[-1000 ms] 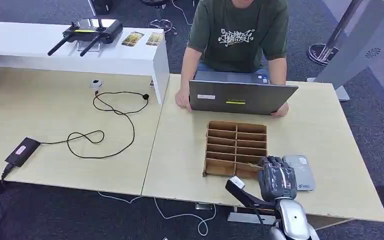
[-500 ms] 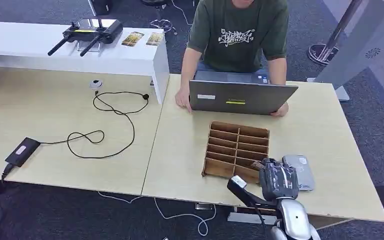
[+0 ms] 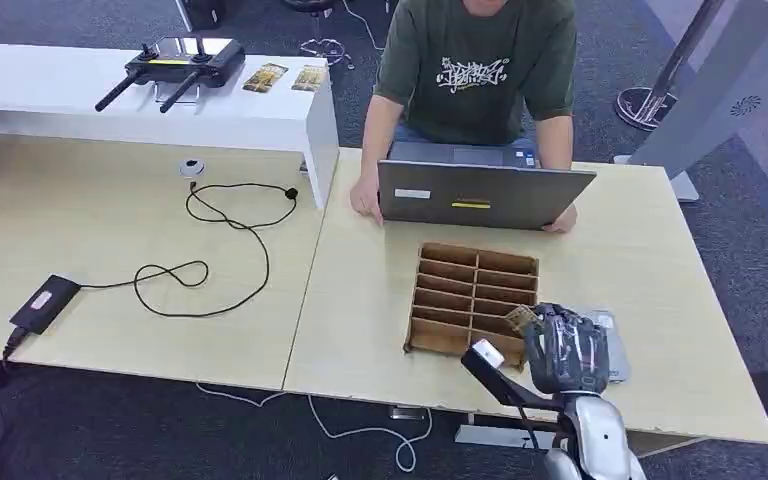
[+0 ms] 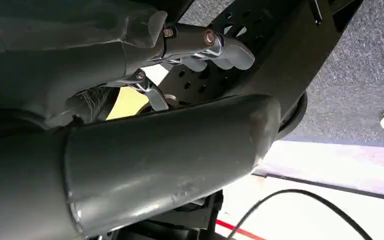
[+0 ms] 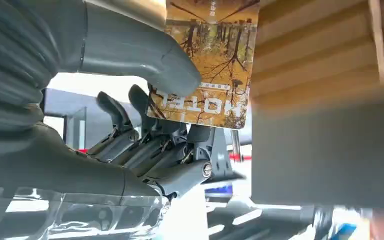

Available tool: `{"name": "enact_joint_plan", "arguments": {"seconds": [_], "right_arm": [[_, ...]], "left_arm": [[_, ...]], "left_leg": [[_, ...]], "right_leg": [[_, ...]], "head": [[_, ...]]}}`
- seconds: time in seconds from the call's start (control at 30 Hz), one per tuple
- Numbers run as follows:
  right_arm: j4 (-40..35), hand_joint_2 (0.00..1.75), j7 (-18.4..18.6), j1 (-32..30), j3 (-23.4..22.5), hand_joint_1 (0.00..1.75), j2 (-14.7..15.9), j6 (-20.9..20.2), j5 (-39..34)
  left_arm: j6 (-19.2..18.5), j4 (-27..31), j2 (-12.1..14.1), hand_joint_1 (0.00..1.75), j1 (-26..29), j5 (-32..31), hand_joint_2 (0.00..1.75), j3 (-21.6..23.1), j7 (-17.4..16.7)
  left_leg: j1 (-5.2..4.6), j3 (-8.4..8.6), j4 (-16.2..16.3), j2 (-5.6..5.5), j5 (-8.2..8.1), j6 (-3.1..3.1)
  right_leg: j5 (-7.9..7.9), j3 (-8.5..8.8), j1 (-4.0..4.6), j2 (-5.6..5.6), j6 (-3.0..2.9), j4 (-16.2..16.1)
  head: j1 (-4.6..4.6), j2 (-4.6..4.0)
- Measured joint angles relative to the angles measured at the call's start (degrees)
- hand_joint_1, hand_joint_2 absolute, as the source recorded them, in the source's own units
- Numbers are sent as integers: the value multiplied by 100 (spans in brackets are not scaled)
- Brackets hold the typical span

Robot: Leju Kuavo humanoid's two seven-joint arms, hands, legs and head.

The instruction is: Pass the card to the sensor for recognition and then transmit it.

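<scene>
**Inspector:** Where is the right robot hand [image 3: 567, 348], and what is in it?

**Onlooker:** It is at the near edge of the bench [image 3: 380, 300], toward the near right corner, just beside the near right corner of the wooden divider box [image 3: 472, 297]. It holds the card [image 5: 211, 60] pinched between the thumb [image 5: 145, 55] and the darker fingers [image 5: 145, 107]. The card is brown and yellow, printed with trees and the word HOTEL. From overhead it shows as a small brown corner at the hand's fingertips, at the box's near right compartments.

**Inspector:** And the sensor?

**Onlooker:** A flat grey reader [image 3: 612, 350] lies on the bench just beside the box on its right. The hand covers most of it from above. I cannot tell whether the card touches it.

**Inspector:** The left robot hand [image 4: 145, 125]?

**Onlooker:** It hangs below bench level, over carpet. Its fingers are curled in with nothing in them.

**Inspector:** Anything else on the bench?

**Onlooker:** A person in a green shirt [image 3: 475, 65] sits at the far edge with a grey laptop [image 3: 480, 195]. On the left part lie a black cable [image 3: 210, 250] and a black power brick [image 3: 43, 302].
</scene>
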State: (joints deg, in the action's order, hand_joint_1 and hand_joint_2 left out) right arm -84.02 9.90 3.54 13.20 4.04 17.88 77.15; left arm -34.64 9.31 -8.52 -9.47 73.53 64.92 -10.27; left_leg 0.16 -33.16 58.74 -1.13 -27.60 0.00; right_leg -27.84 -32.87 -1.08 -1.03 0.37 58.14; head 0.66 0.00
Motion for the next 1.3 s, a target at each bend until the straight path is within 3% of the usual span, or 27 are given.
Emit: {"name": "enact_joint_plan", "arguments": {"seconds": [0.1, 0.43, 0.53, 0.73, 0.97, 1.3], "right_arm": [[-245, 175, -122, -18, -127, 161, -52, 236, -179], [-754, 175, -767, -171, -489, 173, -240, 714, -1538], [-830, 175, -942, -186, -588, 173, -282, 738, -1994], [-1031, 175, -1515, -364, -868, 171, -424, 760, -3710], [-1259, 175, -1908, -568, -1312, 166, -616, 712, -5152], [-1346, 175, -2153, -672, -1713, 175, -747, 592, -5809]], "left_arm": [[-9, 0, 0, 0, 1, -9, 0, 4, 15], [-35, 0, -37, 0, 2, -35, 0, 13, 59], [-35, 0, -46, 0, 2, -37, 0, 13, 64], [-35, -2, -61, 0, 2, -44, 0, 17, 66], [-35, 0, -68, 0, -7, -112, 0, 22, 64], [-35, 0, -72, 0, -35, -171, 0, 120, 52]], "left_leg": [[0, 1, 0, 0, 0, 0], [0, 0, 0, 0, 0, 0], [0, 1, 0, 0, 0, 0], [0, 0, 0, -2, 0, 0], [0, 0, 0, -2, -1, 0], [0, 1, 0, -2, 0, 0]], "right_leg": [[0, 0, 0, 0, 0, 0], [0, 0, 0, 0, 0, 0], [0, 0, 0, 0, 0, -1], [0, 0, 0, -1, 0, -1], [-1, 0, 0, -1, 0, -1], [0, 1, 0, 0, 0, 0]], "head": [[0, 0], [0, 0], [0, 0], [0, 0], [0, 0], [2, 0]]}}
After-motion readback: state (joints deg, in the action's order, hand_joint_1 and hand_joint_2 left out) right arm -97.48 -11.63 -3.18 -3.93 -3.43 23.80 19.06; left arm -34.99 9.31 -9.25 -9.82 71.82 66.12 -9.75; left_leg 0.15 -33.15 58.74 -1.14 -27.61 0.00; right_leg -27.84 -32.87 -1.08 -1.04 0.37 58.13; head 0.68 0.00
